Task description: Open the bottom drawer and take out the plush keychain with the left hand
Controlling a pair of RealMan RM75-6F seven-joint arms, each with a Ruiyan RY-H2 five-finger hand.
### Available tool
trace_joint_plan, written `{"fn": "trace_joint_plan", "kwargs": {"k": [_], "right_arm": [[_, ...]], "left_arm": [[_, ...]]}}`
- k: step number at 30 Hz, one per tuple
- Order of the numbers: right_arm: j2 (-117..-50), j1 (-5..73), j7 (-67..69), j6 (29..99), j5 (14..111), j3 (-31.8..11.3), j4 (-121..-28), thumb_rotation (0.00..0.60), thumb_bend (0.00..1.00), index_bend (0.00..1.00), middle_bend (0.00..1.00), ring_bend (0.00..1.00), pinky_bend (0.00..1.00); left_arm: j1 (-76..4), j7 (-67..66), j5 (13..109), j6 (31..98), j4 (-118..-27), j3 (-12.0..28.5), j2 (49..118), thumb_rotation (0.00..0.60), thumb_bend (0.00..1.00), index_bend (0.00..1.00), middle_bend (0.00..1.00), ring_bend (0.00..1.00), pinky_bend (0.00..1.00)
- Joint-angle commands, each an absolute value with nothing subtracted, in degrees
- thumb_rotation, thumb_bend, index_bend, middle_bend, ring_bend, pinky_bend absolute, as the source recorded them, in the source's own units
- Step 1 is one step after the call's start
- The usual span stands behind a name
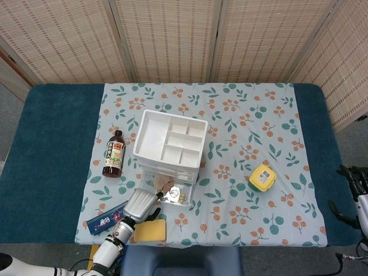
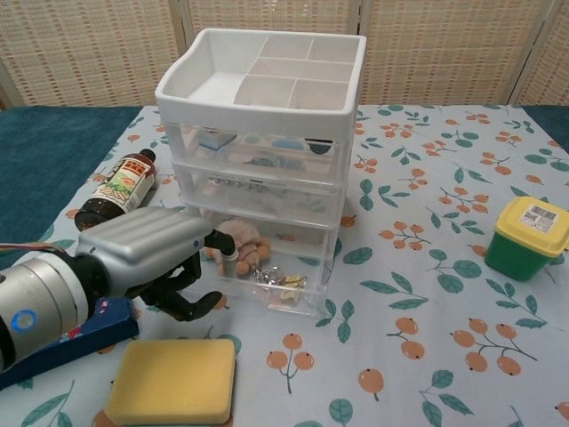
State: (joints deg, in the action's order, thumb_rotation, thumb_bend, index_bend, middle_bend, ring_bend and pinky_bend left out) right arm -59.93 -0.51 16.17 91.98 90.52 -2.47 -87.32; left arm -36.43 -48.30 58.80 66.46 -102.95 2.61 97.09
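Sauce bottle [image 2: 115, 192] is laid on its side on the floral tablecloth [image 2: 427, 294], left. Yellow sponge [image 2: 172, 382] is seen near front, beside a blue box [image 2: 76, 341]. Green container with yellow lid [image 2: 526, 237] is placed right, well apart.

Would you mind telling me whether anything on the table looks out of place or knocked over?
One thing: the brown sauce bottle with the dark cap lies on its side, left of the white plastic drawer unit, rather than standing upright. Nothing looks spilled.

The head view looks steeply down on the whole table; the chest view faces forward, low and close. Both share the white plastic three-drawer cabinet [image 1: 170, 150] [image 2: 262, 133].
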Motion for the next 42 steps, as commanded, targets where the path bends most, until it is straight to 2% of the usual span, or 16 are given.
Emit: {"fn": "trace_joint_plan", "kwargs": {"k": [1,10,19,21,24,28,31,36,42], "right_arm": [[-59.9,-0.5,16.2,92.0,90.6,-2.5,-87.3,0.6,0.35,0.01,0.19,0.1,0.05],[-59.9,-0.7,16.4,92.3,90.7,-2.4,-87.2,0.6,0.35,0.01,0.19,0.1,0.05],[-59.7,-0.9,16.4,92.7,90.8,-2.5,-87.4,0.6,0.35,0.01,0.19,0.1,0.05],[-59.6,-0.9,16.3,92.8,90.9,-2.5,-87.4,0.6,0.35,0.01,0.19,0.1,0.05],[-59.5,-1.0,16.3,93.0,90.9,-2.5,-87.4,0.6,0.35,0.01,0.19,0.1,0.05],[-59.4,-1.1,16.2,93.2,91.0,-2.4,-87.6,0.6,0.35,0.01,0.19,0.1,0.05],[-59.3,-1.1,16.1,93.3,91.1,-2.4,-87.7,0.6,0.35,0.01,0.19,0.1,0.05],[-59.1,-1.4,16.0,93.6,91.0,-2.4,-87.9,0.6,0.36,0.01,0.19,0.1,0.05],[-58.9,-1.6,15.8,93.6,90.8,-2.4,-88.0,0.6,0.35,0.01,0.19,0.1,0.05]], "left_arm": [[-36.9,-50.4,57.6,66.6,-105.5,1.7,95.7,0.6,0.42,0.39,0.92,1.0,1.0],[-37.7,-53.0,55.6,67.1,-109.6,0.7,93.7,0.6,0.42,0.4,0.92,1.0,1.0],[-38.0,-51.3,56.5,67.1,-113.4,0.0,91.2,0.6,0.42,0.17,0.91,1.0,1.0],[-37.7,-50.0,58.7,67.6,-113.8,-0.2,90.6,0.6,0.42,0.17,0.91,1.0,1.0],[-37.5,-47.7,63.3,68.0,-113.4,-0.4,89.4,0.6,0.42,0.23,0.91,1.0,1.0],[-38.6,-43.9,72.1,67.1,-109.9,-0.2,88.0,0.6,0.42,0.31,0.91,1.0,1.0],[-39.7,-41.3,78.1,66.9,-105.5,0.5,87.6,0.6,0.42,0.32,0.91,1.0,1.0],[-42.2,-35.5,86.9,66.0,-96.5,1.2,88.5,0.6,0.41,0.34,0.91,1.0,1.0],[-44.4,-31.6,93.6,64.8,-86.8,0.2,89.6,0.6,0.32,0.31,0.92,1.0,1.0]]}}
